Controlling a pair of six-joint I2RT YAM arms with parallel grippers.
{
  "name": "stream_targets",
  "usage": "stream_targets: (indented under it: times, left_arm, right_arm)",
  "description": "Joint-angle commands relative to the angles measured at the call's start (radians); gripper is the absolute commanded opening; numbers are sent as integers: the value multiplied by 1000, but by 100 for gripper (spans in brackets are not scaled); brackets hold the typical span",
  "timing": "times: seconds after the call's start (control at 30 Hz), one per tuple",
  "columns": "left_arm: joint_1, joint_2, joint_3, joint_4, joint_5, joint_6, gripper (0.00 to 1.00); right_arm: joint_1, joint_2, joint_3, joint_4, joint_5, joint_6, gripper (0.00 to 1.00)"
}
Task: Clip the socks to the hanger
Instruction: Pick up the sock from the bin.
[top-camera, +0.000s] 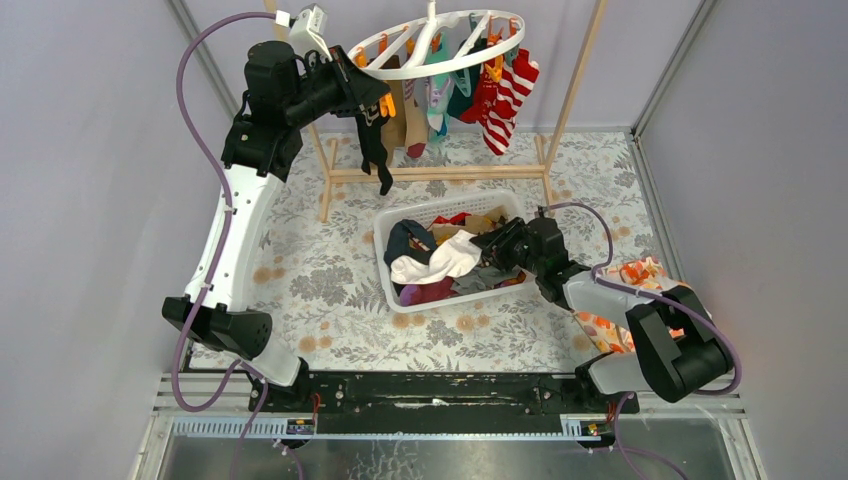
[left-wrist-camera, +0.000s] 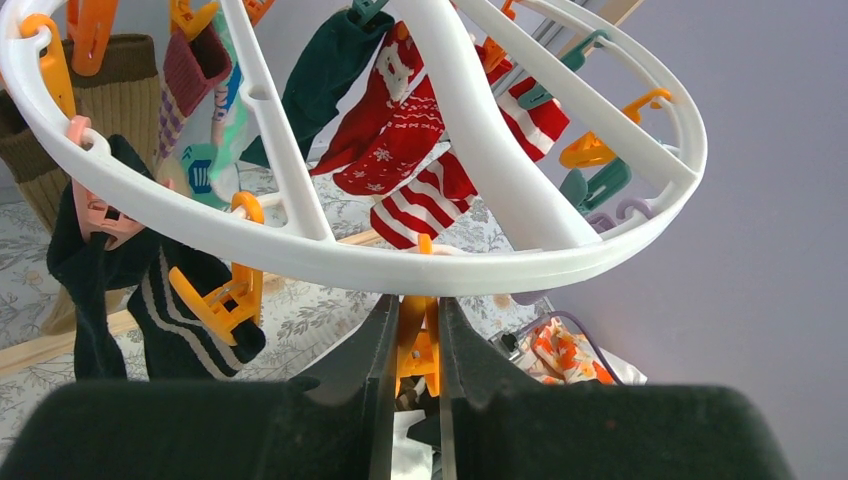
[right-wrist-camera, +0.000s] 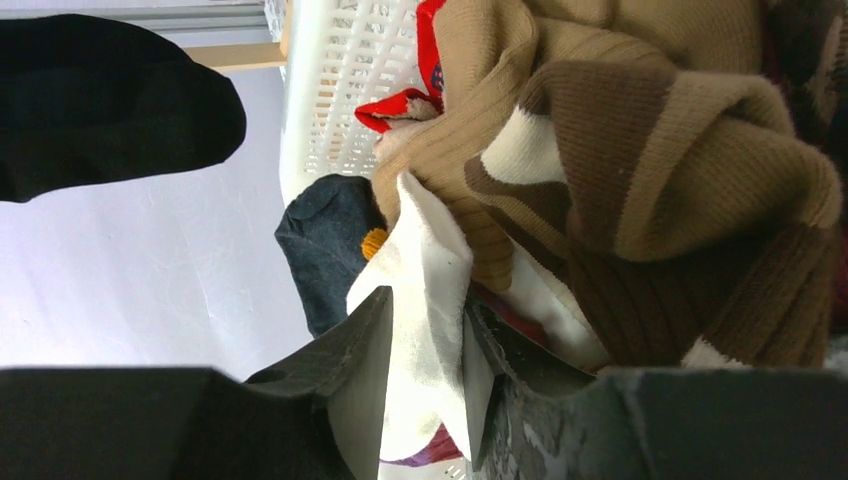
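Observation:
The white ring hanger (top-camera: 440, 45) hangs at the back with several socks clipped under it, among them a red-and-white striped one (top-camera: 505, 100) and a black one (top-camera: 378, 150). My left gripper (top-camera: 385, 100) is up at the ring's left rim (left-wrist-camera: 330, 262), shut on an orange clip (left-wrist-camera: 418, 345) that dangles just below the rim. My right gripper (top-camera: 490, 243) reaches into the white basket (top-camera: 385, 280), its jaws closing on a fold of the white sock (right-wrist-camera: 430, 260). Beside it lie a brown-and-cream striped sock (right-wrist-camera: 650, 150) and a navy sock (right-wrist-camera: 325, 240).
The light wooden rack (top-camera: 440, 172) stands behind the basket and carries the hanger. An orange floral cloth (top-camera: 640, 272) lies by the right arm. Grey walls close in on both sides of the patterned tabletop.

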Motion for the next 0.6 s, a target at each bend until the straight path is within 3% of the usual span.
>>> stream_targets:
  times: [0.0,0.17,0.33,0.57]
  left_arm:
    - [-6,-23,24,33,24,-2,0]
    - [-8,-23,25,34,24,-1,0]
    - [-7,-26,22,34,24,5,0]
    - [-7,-28,19,33,41,3,0]
  right_arm:
    - [-15,6,-11,115,59,8,35]
    - [-32,46,-29,249,26,50,27]
    - [-34,43,-29,282,-1,46,2]
    - [-58,-32,41,338,-135,-48,0]
